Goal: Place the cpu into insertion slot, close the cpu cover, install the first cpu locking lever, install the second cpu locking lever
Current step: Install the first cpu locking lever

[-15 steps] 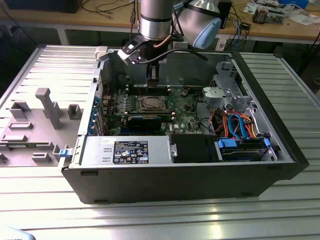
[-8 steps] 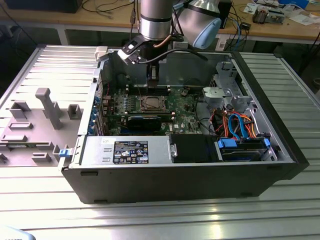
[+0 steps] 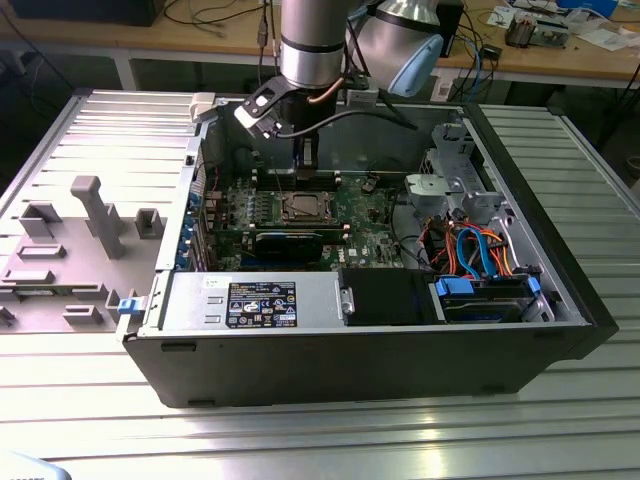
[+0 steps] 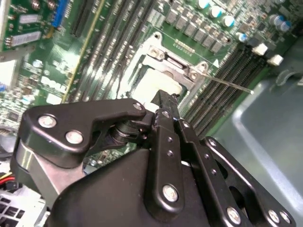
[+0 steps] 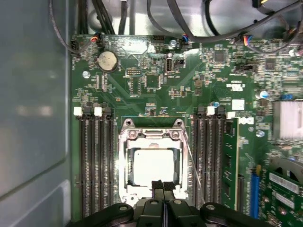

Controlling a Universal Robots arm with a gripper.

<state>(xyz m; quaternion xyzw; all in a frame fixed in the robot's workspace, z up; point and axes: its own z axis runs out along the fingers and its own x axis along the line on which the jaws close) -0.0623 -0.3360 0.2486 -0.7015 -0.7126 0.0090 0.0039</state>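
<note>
Since the fingers [image 5: 158, 187] are seen pressed together with nothing between them, the gripper [image 5: 164, 186] is judged to be set as a closed pushing tip rather than a grasp, and it is held low at the edge of the cpu cover [image 5: 124, 165]. The cover is found lying flat over the cpu [image 5: 154, 164], whose pale top is framed by the cut-out, between the banks of memory slots [image 5: 92, 161] on the green board [image 5: 142, 80]. One thin locking lever [image 5: 191, 161] is noted slanting clear of the frame, and is judged not yet latched.
</note>
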